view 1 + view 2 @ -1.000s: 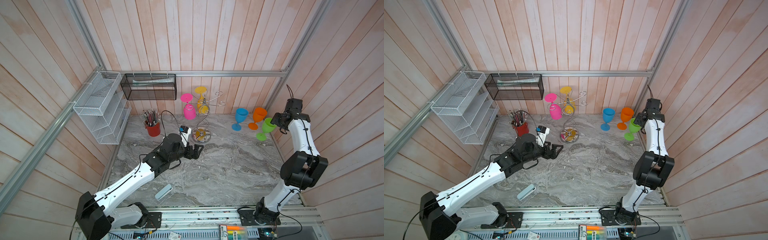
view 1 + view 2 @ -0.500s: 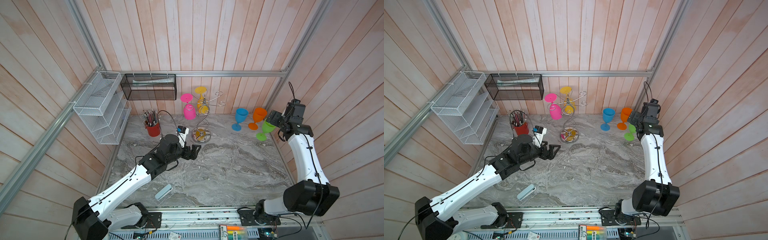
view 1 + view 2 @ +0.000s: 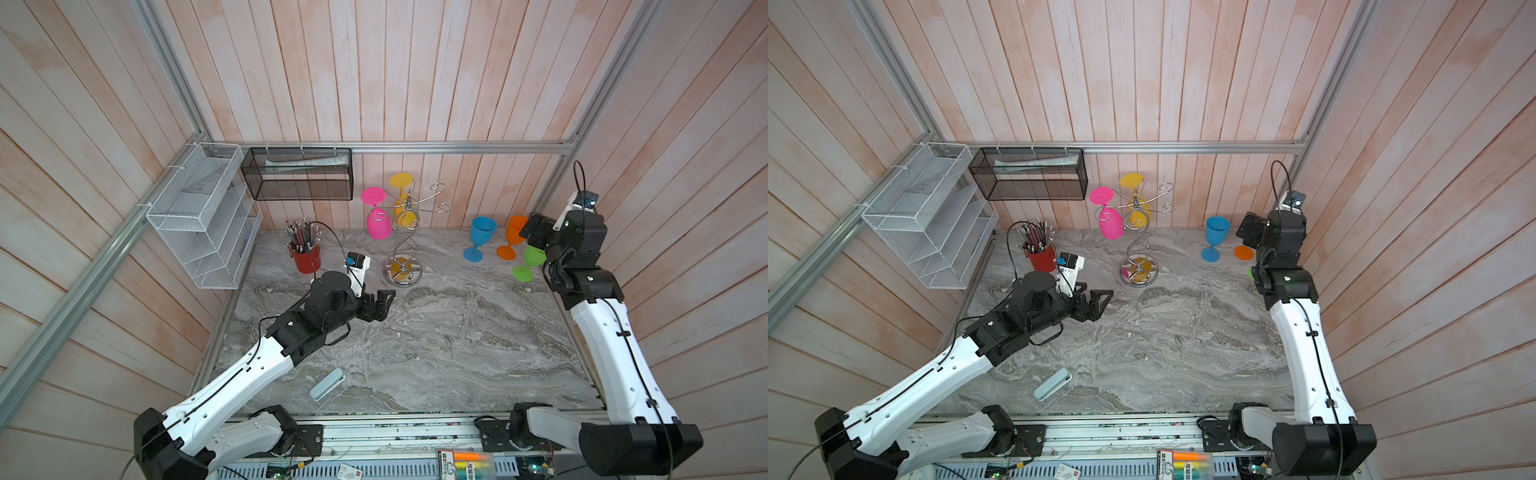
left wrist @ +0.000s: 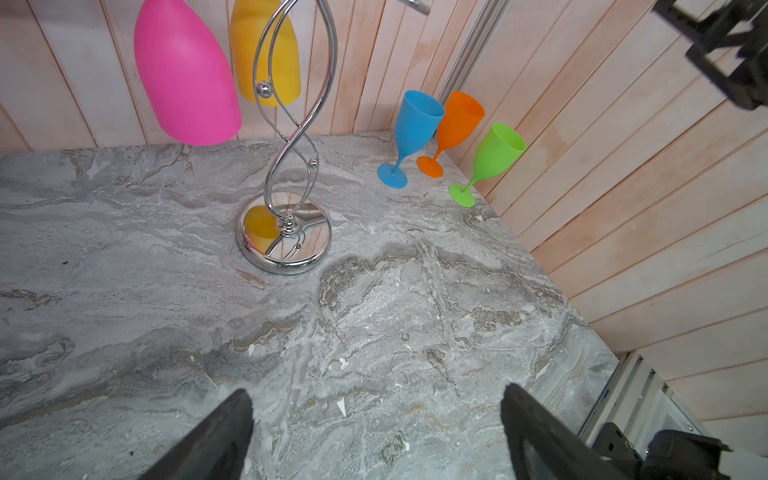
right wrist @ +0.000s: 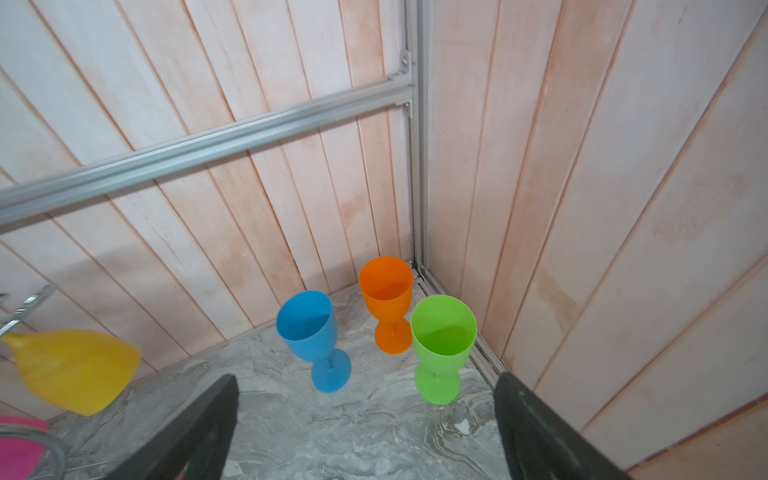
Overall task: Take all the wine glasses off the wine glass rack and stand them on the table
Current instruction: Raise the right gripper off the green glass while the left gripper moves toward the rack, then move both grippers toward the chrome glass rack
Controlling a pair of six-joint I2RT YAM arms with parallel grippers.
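The chrome wine glass rack stands at the back of the marble table. A pink wine glass and a yellow one hang upside down from its hooks. My left gripper is open and empty, well above the table in front of the rack's base. My right gripper hangs open and empty above three glasses standing in the back right corner.
Blue, orange and green glasses stand upright near the right wall. A red pencil cup, white wire shelf and black mesh basket are at the back left. A pale blue case lies near the front.
My right gripper has opened off the green glass and lifted back above the corner glasses. The left gripper has drawn slightly back from the rack's base.
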